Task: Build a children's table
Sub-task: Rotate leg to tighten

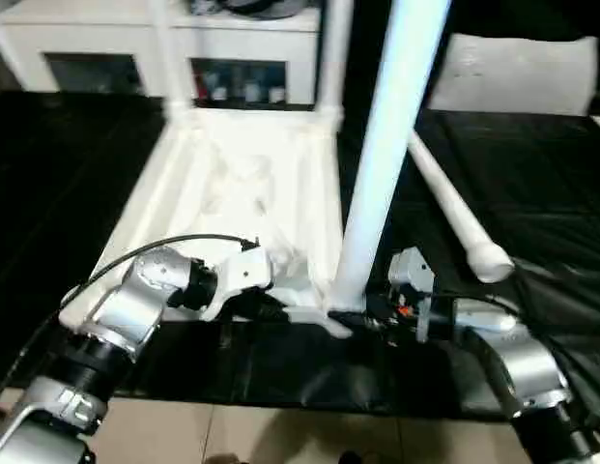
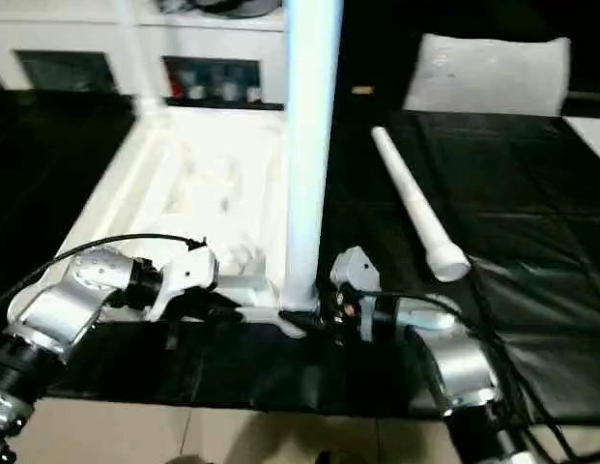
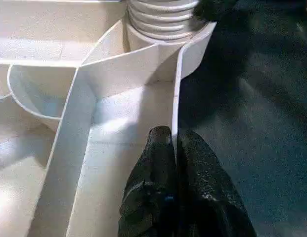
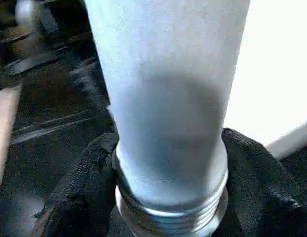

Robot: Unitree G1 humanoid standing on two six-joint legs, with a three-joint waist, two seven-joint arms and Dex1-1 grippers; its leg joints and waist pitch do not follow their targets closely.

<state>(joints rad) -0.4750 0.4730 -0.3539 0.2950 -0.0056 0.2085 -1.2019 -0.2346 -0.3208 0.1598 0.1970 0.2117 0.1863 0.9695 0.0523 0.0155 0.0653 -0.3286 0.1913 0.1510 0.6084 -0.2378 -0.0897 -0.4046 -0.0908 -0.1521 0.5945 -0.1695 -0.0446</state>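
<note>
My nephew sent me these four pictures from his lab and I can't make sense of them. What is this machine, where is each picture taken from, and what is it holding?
It is a humanoid robot with two silver arms, each ending in a black two-fingered pincer. The two wide pictures come from cameras in its head, looking down over its forearms. The two close-ups come from cameras on its wrists.

On the black-covered surface lies a white plastic table top, upside down, ribs showing. Two legs stand in its far corners. A spare leg lies loose on the black cover to the right.

The left pincer is pinched shut on the thin side wall of the top, near the corner, steadying it. The right pincer has its fingers on either side of the upright leg just above its threaded end, which sits at the near corner socket. It looks like the leg is being screwed in.
</note>
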